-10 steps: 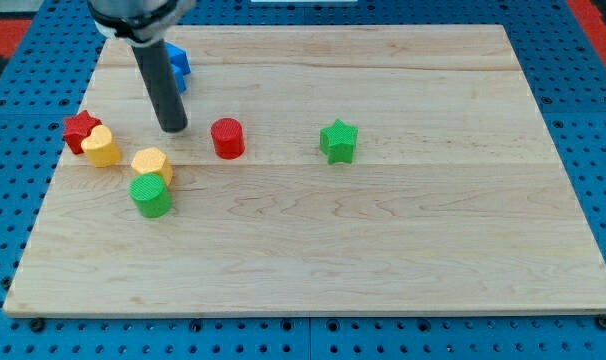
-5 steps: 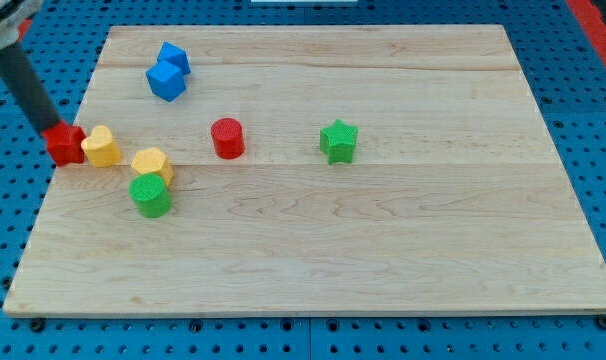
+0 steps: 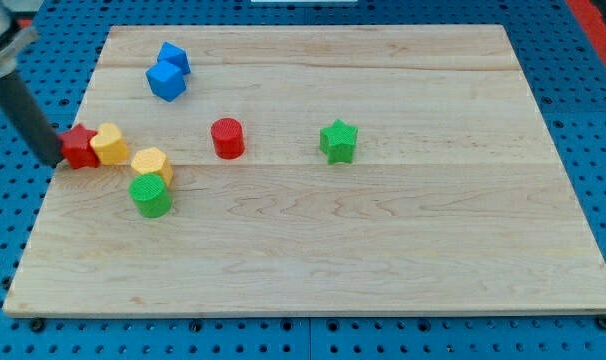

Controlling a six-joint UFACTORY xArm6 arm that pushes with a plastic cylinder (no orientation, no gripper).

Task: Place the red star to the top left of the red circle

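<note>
The red star (image 3: 80, 146) lies at the board's left edge, touching the yellow heart block (image 3: 110, 144) on its right. The red circle (image 3: 227, 138), a short cylinder, stands well to the star's right, left of the board's middle. My tip (image 3: 53, 158) is at the star's left side, touching it or nearly so, at the board's left edge. The dark rod slants up to the view's top left.
A yellow hexagon block (image 3: 151, 163) and a green cylinder (image 3: 151, 195) sit just below right of the heart. Two blue blocks (image 3: 168, 72) lie near the top left. A green star (image 3: 338, 141) is right of the red circle. The wooden board (image 3: 383, 250) lies on a blue pegboard.
My tip swung from beside the red circle over to the board's left edge, behind the red star. The star and the yellow heart have shifted a little to the right.
</note>
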